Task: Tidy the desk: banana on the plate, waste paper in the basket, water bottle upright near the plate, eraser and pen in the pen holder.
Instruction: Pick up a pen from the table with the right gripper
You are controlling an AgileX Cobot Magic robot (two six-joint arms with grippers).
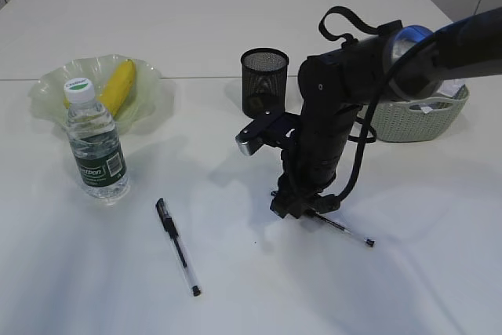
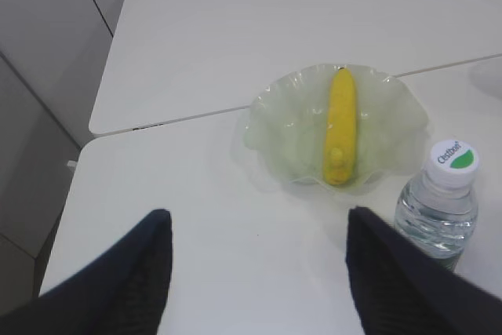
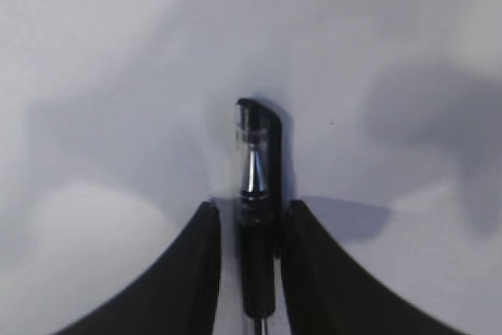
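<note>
My right gripper point(image 1: 296, 208) is down at the table, straddling the cap end of a black pen point(image 1: 346, 230). In the right wrist view the pen point(image 3: 256, 164) lies between the fingertips of that gripper point(image 3: 247, 217). The jaws are narrow, with a thin gap on the left side. A second pen point(image 1: 177, 246) lies at the front left. The banana point(image 1: 118, 87) rests on the green plate point(image 1: 45, 93), and the water bottle point(image 1: 96, 151) stands upright beside it. My left gripper point(image 2: 259, 272) hangs open above bare table near the plate point(image 2: 271, 115). The eraser is out of view.
A black mesh pen holder point(image 1: 264, 81) stands at the middle back. A woven basket point(image 1: 420, 120) sits at the right behind my right arm, with something white inside. The table's seam runs across behind the plate.
</note>
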